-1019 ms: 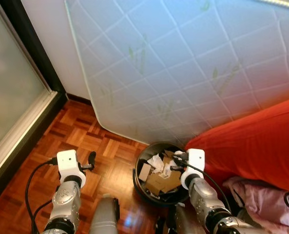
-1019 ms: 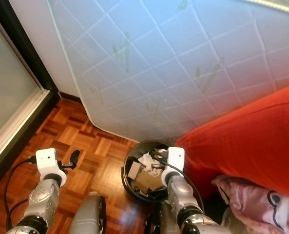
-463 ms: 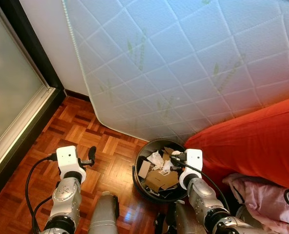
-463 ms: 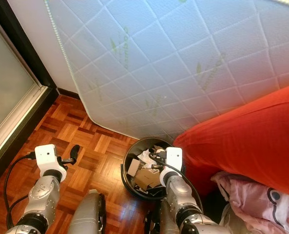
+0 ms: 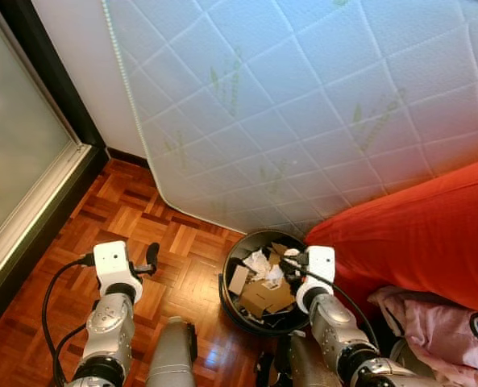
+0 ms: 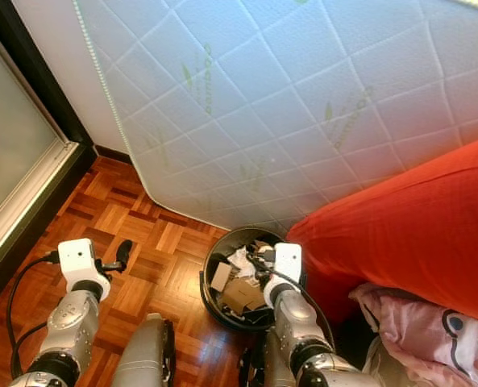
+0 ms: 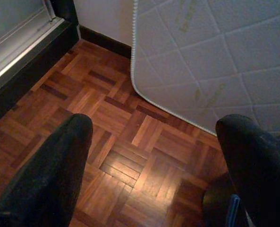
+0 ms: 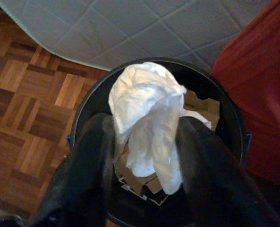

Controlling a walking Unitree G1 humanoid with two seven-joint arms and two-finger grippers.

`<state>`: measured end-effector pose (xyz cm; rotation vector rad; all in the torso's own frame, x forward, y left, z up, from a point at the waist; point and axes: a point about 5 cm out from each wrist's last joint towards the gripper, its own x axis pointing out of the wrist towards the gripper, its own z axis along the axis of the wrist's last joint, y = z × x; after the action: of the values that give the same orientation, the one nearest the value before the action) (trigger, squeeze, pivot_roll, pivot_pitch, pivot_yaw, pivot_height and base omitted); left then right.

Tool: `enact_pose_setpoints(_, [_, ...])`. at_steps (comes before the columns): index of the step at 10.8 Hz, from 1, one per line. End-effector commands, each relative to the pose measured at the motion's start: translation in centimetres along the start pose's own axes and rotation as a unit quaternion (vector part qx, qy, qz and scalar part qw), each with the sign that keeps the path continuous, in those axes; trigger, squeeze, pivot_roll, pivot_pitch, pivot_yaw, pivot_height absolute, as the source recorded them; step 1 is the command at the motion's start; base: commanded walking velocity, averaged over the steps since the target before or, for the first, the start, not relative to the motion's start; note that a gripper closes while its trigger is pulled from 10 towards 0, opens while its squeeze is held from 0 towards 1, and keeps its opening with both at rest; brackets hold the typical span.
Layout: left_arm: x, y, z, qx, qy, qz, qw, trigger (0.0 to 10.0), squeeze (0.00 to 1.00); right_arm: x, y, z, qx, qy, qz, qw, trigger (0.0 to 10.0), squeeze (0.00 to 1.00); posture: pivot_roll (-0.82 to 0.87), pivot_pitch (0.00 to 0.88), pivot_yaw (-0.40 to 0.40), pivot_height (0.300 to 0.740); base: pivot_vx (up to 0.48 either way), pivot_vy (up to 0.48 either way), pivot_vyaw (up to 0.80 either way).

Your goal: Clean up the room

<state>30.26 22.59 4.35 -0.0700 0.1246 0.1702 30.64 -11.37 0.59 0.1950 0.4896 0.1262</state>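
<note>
A white quilted mattress (image 5: 319, 105) leans against the far wall. Red bedding (image 5: 424, 234) lies at right. Parquet floor (image 5: 142, 218) meets a frosted glass door (image 5: 17, 153) at left.

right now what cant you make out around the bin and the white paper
- Bin floor: right wrist view, covered by cardboard and the crumpled paper in the right tool.
- Bin's near rim: eye views, behind the right arm.
- Pink fabric: cut off by the frame edge.
</note>
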Motion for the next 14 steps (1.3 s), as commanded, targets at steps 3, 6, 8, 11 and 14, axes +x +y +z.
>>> enact_pose_setpoints(3, [-0.44,0.0,-0.75,-0.002,0.015,0.001,1.0,10.0,0.0,-0.14,0.37,-0.84,-0.011,0.018,0.011,1.0,10.0,1.0,0.31,0.312,-0.098,0.651,0.0,0.0,0.0])
enact_pose_setpoints(6, [-0.31,-0.01,-0.6,0.0,0.014,0.0,1.0,10.0,0.0,-0.1,0.46,-0.8,-0.05,0.022,0.01,0.998,10.0,0.0,0.32,0.31,-0.096,0.651,0.0,0.0,0.0])
enact_pose_setpoints(8, [-0.21,-0.27,-0.46,0.008,0.013,-0.007,1.0,10.0,0.0,-0.13,0.54,-1.05,-0.061,0.032,0.011,0.998,10.0,0.0,0.32,0.309,-0.093,0.651,0.0,0.0,0.0])
enact_pose_setpoints(11, [0.0,-0.58,-0.22,0.018,0.01,-0.014,1.0,10.0,0.0,-0.05,0.74,-0.74,-0.101,0.023,0.013,0.995,10.0,0.0,0.32,0.301,-0.093,0.651,0.0,0.0,0.0])
enact_pose_setpoints(14, [0.04,-0.72,-0.25,0.018,0.011,-0.017,1.0,10.0,0.0,0.15,0.81,-0.28,-0.026,0.02,0.01,0.999,10.0,0.0,0.32,0.291,-0.095,0.651,0.0,0.0,0.0])
